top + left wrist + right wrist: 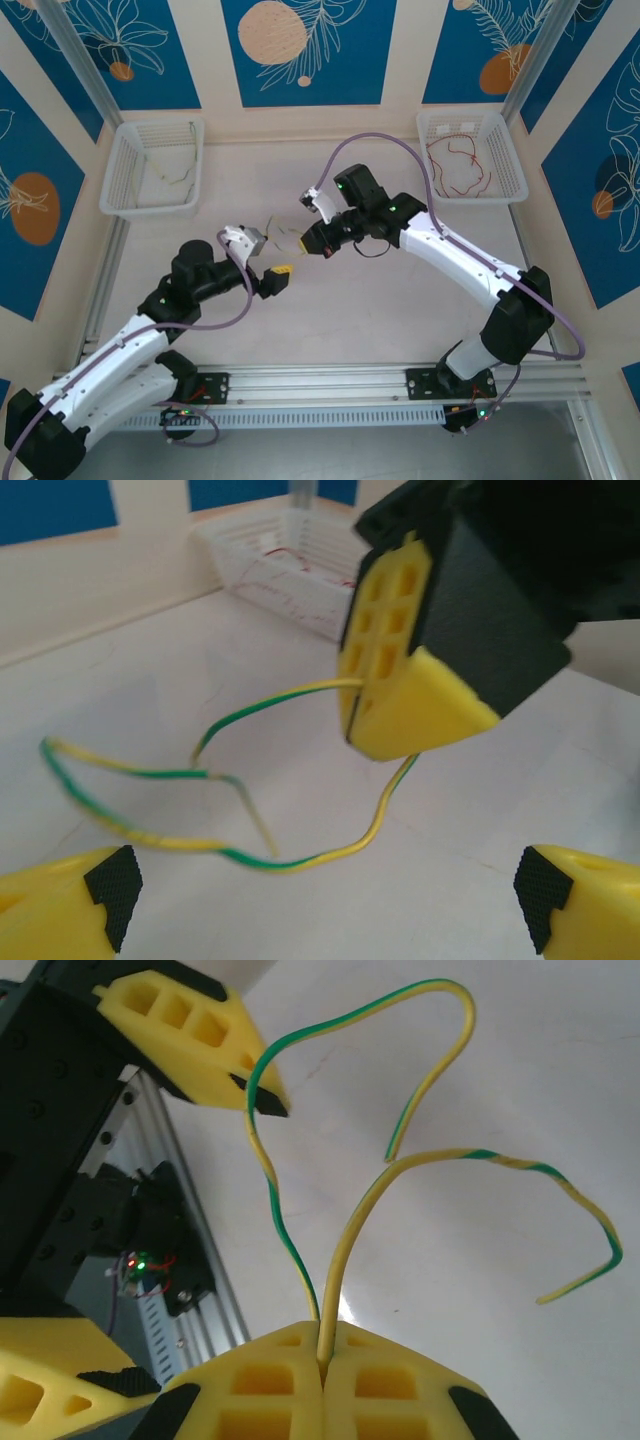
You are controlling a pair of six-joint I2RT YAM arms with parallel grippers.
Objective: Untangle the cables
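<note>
**Right jaws pinch a green-and-yellow cable; left jaws gape beside it**

In the left wrist view the right jaws are closed tight, pad against pad, with a green-and-yellow cable (pixel 280 697) clamped in the seam between them. From there the cable hangs over the white bench (pixel 520 780) in loose loops.

The right wrist view shows two strands of this cable (pixel 440 1154) rising out of the closed seam. Each curls away over the bench to a free end. Whether they are one cable folded double or two separate ones cannot be told.

The left jaws stand wide open. Their yellow fingertips (pixel 70 905) sit at the bottom corners of the left wrist view, and nothing is held between them. The cable's loops hang in the air beyond them.

From above, both arms meet near the middle of the bench (pixel 380 310), jaws close together. A white basket (pixel 470 196) at the far right holds red cables (pixel 460 165). A second basket (pixel 150 209) at the far left holds pale cables (pixel 180 180).
</note>
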